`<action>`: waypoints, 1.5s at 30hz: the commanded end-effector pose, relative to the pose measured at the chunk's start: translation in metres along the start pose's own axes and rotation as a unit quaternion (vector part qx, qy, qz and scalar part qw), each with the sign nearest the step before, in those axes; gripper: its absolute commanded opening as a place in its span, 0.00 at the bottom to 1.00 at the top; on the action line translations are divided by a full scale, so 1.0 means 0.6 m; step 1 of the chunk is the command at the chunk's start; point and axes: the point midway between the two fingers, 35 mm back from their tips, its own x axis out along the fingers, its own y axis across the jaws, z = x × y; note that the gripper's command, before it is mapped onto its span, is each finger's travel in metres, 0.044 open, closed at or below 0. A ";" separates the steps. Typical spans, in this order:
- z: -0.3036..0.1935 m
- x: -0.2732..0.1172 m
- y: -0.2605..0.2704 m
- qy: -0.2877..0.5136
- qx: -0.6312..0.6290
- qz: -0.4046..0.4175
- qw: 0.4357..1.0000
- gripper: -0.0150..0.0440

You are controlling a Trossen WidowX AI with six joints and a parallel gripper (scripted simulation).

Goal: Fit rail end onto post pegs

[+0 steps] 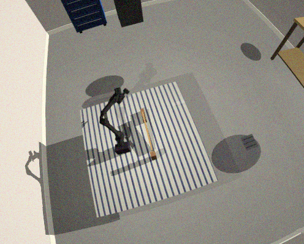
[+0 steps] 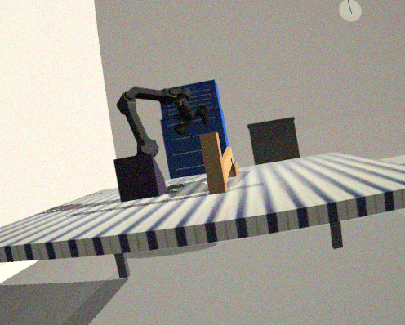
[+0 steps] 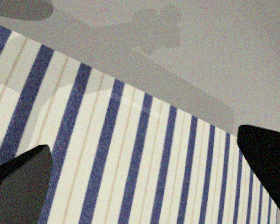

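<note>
The wooden post (image 1: 153,156) (image 2: 213,163) stands upright on the striped table. The long thin rail (image 1: 148,132) runs away from the post toward the low footboard block (image 1: 142,110) (image 2: 236,168) at its far end. The rail's near end is close to the post; its tilt, any small gap, the pegs and the holes are too small or hidden to make out. My gripper (image 1: 124,95) (image 2: 198,129) (image 3: 147,144) is open and empty. It hangs high above the table's far left part, left of the footboard end, clear of the rail. The wrist view shows neither rail nor post.
The arm's dark base (image 1: 122,148) (image 2: 136,178) stands left of the post. The striped table's far edge crosses the wrist view, with floor (image 3: 200,55) beyond. A blue cabinet (image 1: 86,13) (image 2: 188,151) and a dark cabinet (image 1: 129,12) (image 2: 274,140) stand far behind.
</note>
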 end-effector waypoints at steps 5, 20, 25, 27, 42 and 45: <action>-0.202 0.029 -0.053 0.153 0.003 0.000 0.988 1.00; -0.523 -0.061 -0.087 0.334 0.091 0.016 0.938 1.00; -0.632 -0.115 -0.054 0.370 0.113 0.072 0.919 1.00; -0.677 -0.144 -0.032 0.379 0.127 0.098 0.912 1.00; -0.855 -0.339 0.181 0.294 0.248 0.207 0.900 1.00; -0.855 -0.339 0.181 0.294 0.248 0.207 0.900 1.00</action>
